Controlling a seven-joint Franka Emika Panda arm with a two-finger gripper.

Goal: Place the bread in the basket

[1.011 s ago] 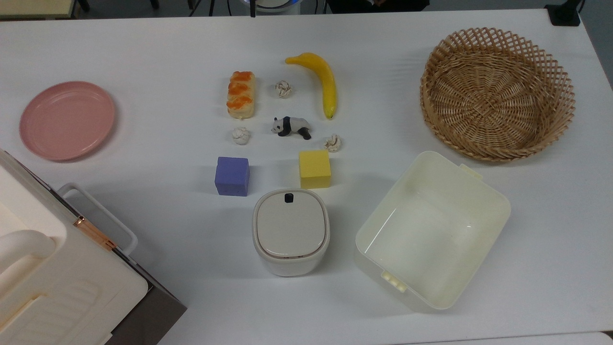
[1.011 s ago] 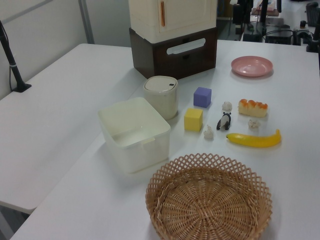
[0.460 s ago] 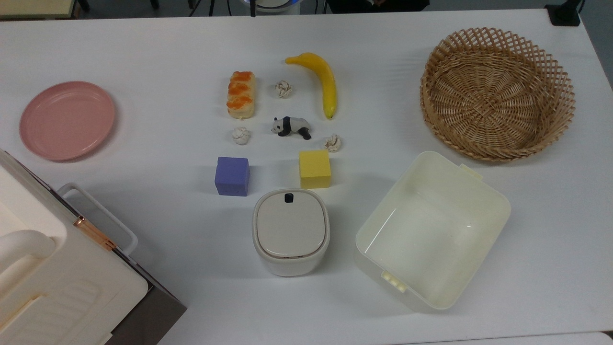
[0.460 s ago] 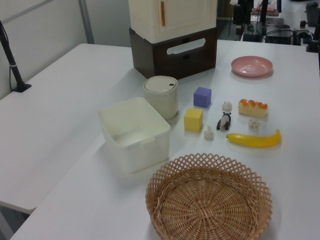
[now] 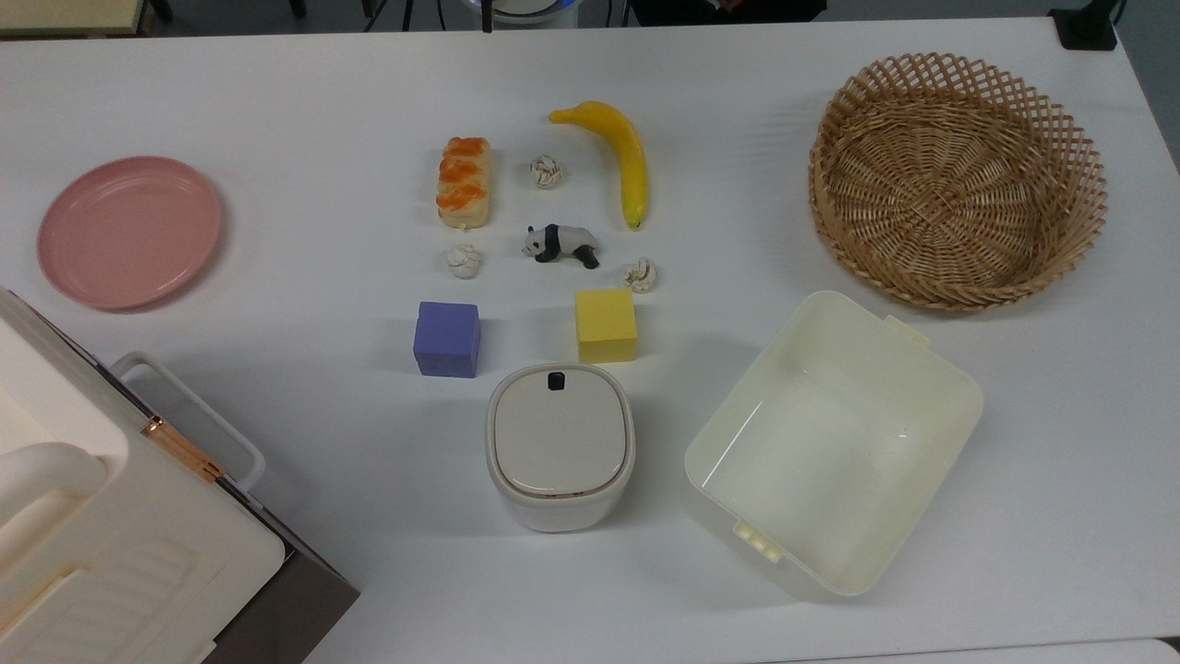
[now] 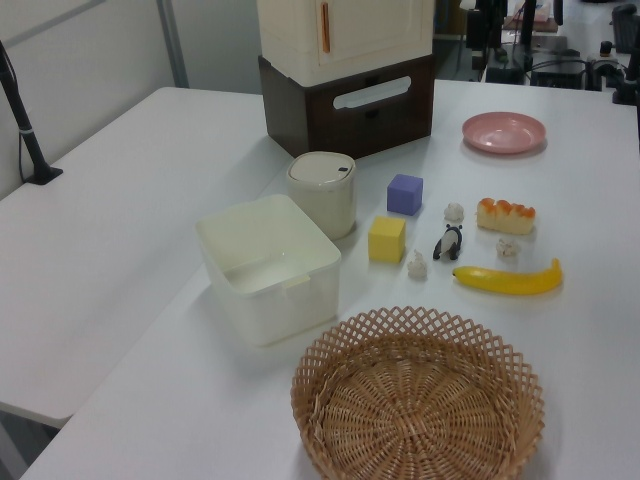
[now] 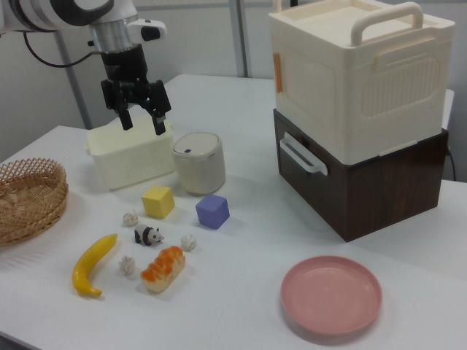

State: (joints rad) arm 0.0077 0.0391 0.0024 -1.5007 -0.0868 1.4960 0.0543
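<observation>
Lying unlabelled, bread (image 5: 464,182)

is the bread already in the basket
No, the bread lies on the table beside the banana; the basket holds nothing.

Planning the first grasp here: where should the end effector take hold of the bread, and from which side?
Probably across the middle of the bread, from above, pinching its two long sides. It lies flat on the table; its narrow width suits the open end effector. The nearest paper ball lies apart from it.
</observation>
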